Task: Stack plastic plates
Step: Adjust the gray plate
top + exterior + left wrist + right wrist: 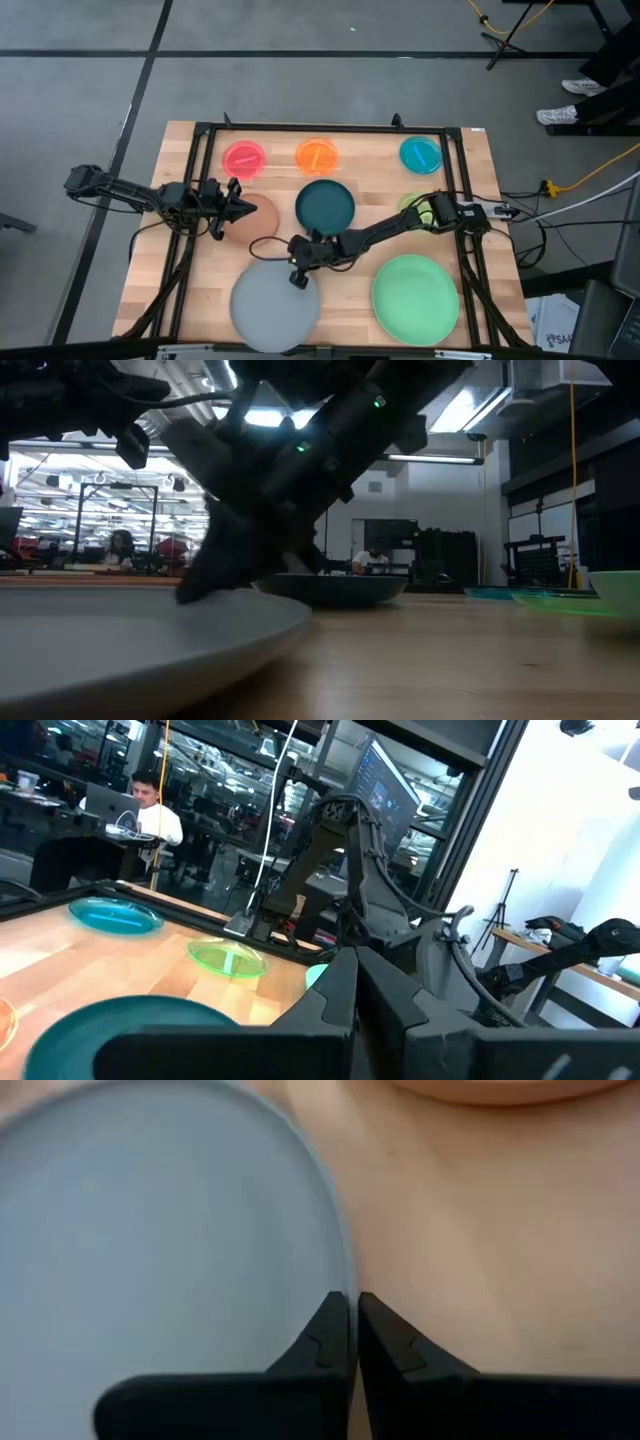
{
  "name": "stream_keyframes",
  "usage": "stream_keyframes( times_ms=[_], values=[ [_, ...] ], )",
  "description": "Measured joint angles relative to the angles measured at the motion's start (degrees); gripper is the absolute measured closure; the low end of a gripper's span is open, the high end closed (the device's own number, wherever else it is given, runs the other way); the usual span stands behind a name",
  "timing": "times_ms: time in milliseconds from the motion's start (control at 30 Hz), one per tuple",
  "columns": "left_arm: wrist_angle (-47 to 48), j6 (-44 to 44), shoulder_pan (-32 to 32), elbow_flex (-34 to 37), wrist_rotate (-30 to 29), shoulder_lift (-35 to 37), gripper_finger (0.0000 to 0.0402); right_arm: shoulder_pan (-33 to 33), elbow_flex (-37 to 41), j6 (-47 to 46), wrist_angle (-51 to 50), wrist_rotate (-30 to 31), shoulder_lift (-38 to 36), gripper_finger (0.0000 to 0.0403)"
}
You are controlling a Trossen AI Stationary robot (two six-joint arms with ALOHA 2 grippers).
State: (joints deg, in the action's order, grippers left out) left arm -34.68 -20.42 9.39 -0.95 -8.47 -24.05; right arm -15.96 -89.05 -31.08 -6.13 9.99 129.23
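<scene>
Grey plate (130, 645) fills the low view's foreground, rim nearly at the lens; in the high view it's at the table's near edge, left of centre (274, 304). Right gripper (352, 1330) sits right at its rim, fingers pinched together w/ the plate's edge between the tips, as far as the right wrist view shows. In the high view that gripper (298, 268) is at the grey plate's far rim, arm reaching in from the right side.

Plates counted, 8 total:
- Large, 2: grey, plus light green plate (415, 299) near edge, right.
- Medium, 2: dark teal plate (325, 204) mid-table; brown plate (255, 218) just left of it, partly under the left gripper.
- Small, 4: pink plate (243, 158), orange plate (317, 155), blue plate (420, 154) in a row along the far edge; lime plate (410, 205) mostly hidden under the right arm.

None stacked; all lie flat & apart on the wooden table (190, 290).

Left gripper (240, 208) is over the brown plate's left edge; fingers look closed tip to tip in the left wrist view (356, 982), nothing between them.

Bkgd: at least 2 people seated behind the table.
</scene>
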Motion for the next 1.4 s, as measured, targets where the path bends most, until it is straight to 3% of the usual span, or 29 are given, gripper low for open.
stream_keyframes(
  times_ms=[300,767,1167,1400],
  values=[
    [0.09,-0.02,0.01,0.00,0.07,-0.01,0.0398,0.23,-0.07,11.68,-11.69,3.27,-4.95,0.0402],
    [0.38,-1.36,0.01,0.00,-0.15,-0.01,0.0398,0.19,-0.16,14.59,-30.54,6.31,-6.00,0.0402],
    [0.38,-1.79,0.01,0.00,-1.53,-0.01,0.0398,0.24,-0.20,11.51,-31.23,6.47,-6.01,0.0400],
    [0.38,-2.59,0.01,0.00,-1.53,-0.01,0.0398,0.15,-0.16,8.89,-31.39,5.64,-6.00,0.0344]
  ],
)
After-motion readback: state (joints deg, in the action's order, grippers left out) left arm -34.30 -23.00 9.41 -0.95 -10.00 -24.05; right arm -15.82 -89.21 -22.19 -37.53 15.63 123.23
